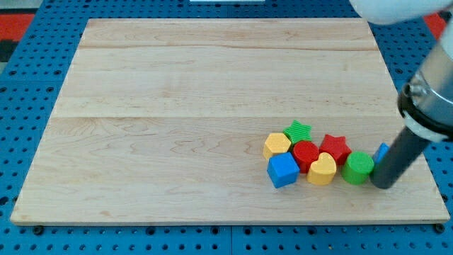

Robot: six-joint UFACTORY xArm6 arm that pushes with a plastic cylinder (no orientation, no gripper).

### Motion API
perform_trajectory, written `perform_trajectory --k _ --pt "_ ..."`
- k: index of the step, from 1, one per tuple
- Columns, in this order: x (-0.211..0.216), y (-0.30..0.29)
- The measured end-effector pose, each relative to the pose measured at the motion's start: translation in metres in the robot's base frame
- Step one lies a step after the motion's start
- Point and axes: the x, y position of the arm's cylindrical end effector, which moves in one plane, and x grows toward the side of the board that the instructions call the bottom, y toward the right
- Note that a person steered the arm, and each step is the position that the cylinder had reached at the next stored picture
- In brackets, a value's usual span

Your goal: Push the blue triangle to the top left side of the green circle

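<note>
The green circle (359,168) lies on the wooden board (177,106) at the lower right. The blue triangle (381,152) is just to its right, mostly hidden behind my rod; only a small blue corner shows. My tip (383,184) rests on the board right of the green circle and just below the blue triangle, touching or nearly touching both.
A tight cluster lies left of the green circle: a red star (335,147), a yellow heart (322,170), a red block (306,154), a blue cube (283,171), a yellow block (277,144) and a green star (299,131). The board's right edge is near my tip.
</note>
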Motion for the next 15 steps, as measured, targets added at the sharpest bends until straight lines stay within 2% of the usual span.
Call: perform_trajectory --k 1,2,3,4,5,6,7,9,10,11,12,13,15 --pt "-0.005 0.002" --pt "-0.010 0.028" --pt "0.041 0.033" --pt "0.035 0.073" --pt "-0.018 0.124" --pt "-0.039 0.084" --pt "-0.034 0.007" --pt "-0.044 -0.054" --pt "-0.056 -0.040" --pt "-0.098 -0.005" --pt "-0.119 -0.038" --pt "-0.095 -0.084" --pt "-0.086 -0.095"
